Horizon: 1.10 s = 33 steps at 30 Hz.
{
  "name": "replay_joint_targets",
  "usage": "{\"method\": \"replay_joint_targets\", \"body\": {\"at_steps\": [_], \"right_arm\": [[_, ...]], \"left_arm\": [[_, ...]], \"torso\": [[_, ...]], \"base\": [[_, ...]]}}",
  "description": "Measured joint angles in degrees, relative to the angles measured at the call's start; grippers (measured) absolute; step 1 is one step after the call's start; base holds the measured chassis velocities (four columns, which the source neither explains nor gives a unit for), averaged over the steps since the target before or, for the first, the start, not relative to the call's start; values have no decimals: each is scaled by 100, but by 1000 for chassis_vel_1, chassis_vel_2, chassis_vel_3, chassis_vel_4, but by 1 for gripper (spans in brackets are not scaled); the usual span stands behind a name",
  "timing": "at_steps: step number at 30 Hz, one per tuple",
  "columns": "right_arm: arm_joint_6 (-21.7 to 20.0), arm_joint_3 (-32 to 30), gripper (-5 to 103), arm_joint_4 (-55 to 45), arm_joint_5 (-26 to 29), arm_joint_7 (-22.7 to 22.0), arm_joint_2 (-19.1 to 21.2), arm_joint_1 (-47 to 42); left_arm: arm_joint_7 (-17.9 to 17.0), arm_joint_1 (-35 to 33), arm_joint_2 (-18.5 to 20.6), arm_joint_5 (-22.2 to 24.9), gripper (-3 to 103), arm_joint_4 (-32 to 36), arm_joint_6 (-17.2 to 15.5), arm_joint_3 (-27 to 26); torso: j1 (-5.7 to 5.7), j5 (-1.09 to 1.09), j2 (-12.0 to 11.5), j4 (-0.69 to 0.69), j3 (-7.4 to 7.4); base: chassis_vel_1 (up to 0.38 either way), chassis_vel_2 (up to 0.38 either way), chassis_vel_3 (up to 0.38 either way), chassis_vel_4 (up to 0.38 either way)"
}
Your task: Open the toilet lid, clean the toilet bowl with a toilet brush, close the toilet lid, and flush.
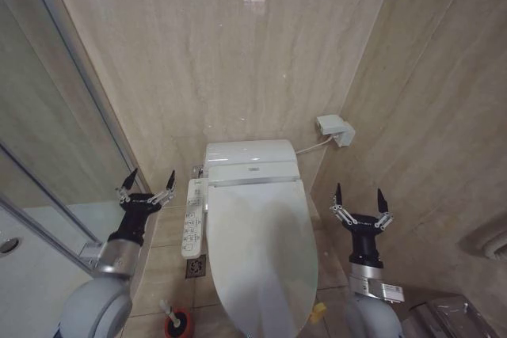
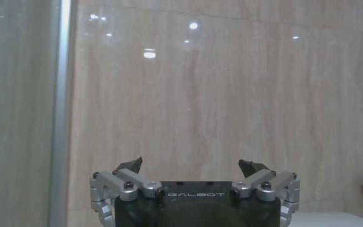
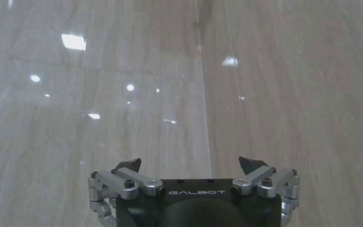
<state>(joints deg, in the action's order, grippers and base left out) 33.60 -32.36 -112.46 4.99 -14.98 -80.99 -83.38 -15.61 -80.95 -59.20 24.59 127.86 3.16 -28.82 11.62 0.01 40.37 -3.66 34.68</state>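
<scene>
Currently the toilet lid is lying shut over the toilet bowl, a glossy white oval running from the tank end toward the camera in the head view, so the inside of the bowl is hidden. A small yellow strap is sticking out at the lid's edge on the robot's right, near the front. The toilet brush is standing in its red holder on the floor tiles to the robot's left of the bowl, white handle tilting up and away from the bowl; the bristle head is sitting down in the cup. A long white button panel is running along the left side of the seat; its button markings are too small to read. A small dark label on the tank housing is likewise unreadable. The left end effector is hovering to the left of the panel, apart from it, pointing up with its two dark fingertips spread wide and nothing between them. The right end effector is hovering to the right of the lid, also apart, fingers equally splayed and empty. In the left wrist view the left end effector is facing beige marble wall, and its black housing is reading "GALBOT". The right wrist view is showing the same "GALBOT" lettering on the right end effector, facing a wall corner. A white wall socket box is sitting behind the tank on the right.
</scene>
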Motion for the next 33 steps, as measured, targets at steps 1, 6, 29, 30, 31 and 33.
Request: {"method": "replay_joint_targets", "body": {"at_steps": [1,6,29,30,31,33], "right_arm": [[-30,-6,100,-18,12,-17,-10,-9],[-125,-12,100,-92,35,-57,-67,-24],[-56,-59,100,-98,-44,-59,-282,-68],[-56,-59,100,-98,-44,-59,-282,-68],[-56,-59,100,-94,-44,-59,-284,-67],[-56,-59,100,-86,-45,-61,-285,-70]], "left_arm": [[-2,-69,-81,-51,98,1,33,-30],[-1,-216,-247,-153,100,-49,134,-71],[67,2,-237,-129,100,-351,190,-23],[67,2,-237,-129,100,-351,190,-23],[68,8,-237,-127,100,-366,192,-23],[69,26,-237,-122,100,-391,195,-22]], "torso": [[0,0,0,-1,0],[1,-1,0,-1,1],[-1,0,0,1,0],[-1,0,0,1,0],[0,0,0,-1,1],[1,0,0,-1,1]], "base": [[0,0,0,0],[0,0,0,0],[177,-168,-170,168],[124,-127,-115,127],[131,-127,-106,100],[131,-114,-108,114]]}}
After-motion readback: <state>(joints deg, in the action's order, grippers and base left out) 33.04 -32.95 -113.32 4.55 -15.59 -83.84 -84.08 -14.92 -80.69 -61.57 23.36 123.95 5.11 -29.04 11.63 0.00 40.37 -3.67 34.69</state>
